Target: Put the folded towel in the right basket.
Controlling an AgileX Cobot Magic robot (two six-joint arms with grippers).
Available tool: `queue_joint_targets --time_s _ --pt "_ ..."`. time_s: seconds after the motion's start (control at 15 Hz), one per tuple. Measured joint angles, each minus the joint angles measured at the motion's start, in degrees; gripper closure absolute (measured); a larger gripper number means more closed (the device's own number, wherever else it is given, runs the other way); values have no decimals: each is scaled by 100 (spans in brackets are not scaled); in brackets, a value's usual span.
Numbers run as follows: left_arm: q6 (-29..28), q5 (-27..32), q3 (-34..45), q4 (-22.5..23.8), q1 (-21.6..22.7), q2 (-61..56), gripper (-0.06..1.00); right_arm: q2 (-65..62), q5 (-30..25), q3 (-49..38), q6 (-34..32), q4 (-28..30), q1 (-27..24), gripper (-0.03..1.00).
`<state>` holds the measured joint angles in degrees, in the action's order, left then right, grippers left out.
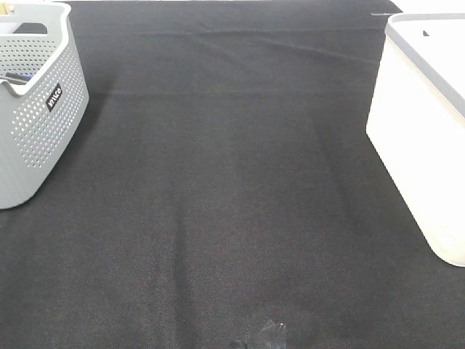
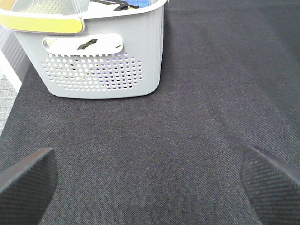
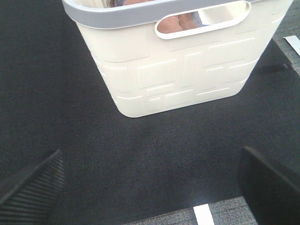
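At the upper left of the exterior high frame you see the grey perforated plastic basket (image 1: pixel 36 109), cut off by the left and top edges, so its contents are hard to read there. In the left wrist view the same basket (image 2: pixel 103 56) sits on the black woven table cloth (image 2: pixel 187 117), with a yellow strip along its rim and dark items inside that you cannot identify. The left gripper (image 2: pixel 150 187) is spread wide, only its two dark fingertips (image 2: pixel 26 180) showing at the lower corners, holding nothing.

The centre of the overhead frame is bare black cloth (image 1: pixel 232 189).

At the right edge stands the cream plastic basket with a grey rim (image 1: pixel 425 138), partly cropped. In the right wrist view, through that basket's (image 3: pixel 178 79) handle slot, you glimpse reddish-brown fabric, likely the folded towel (image 3: pixel 180 22), mostly hidden. The right gripper (image 3: pixel 150 187) is also wide apart and empty.
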<state>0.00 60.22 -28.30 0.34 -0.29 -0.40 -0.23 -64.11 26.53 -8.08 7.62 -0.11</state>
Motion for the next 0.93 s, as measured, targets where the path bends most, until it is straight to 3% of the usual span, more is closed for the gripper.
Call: queue_joint_targets --time_s 0.93 --pt "0 0 0 0 0 0 -5 0 0 0 0 0 0 1"
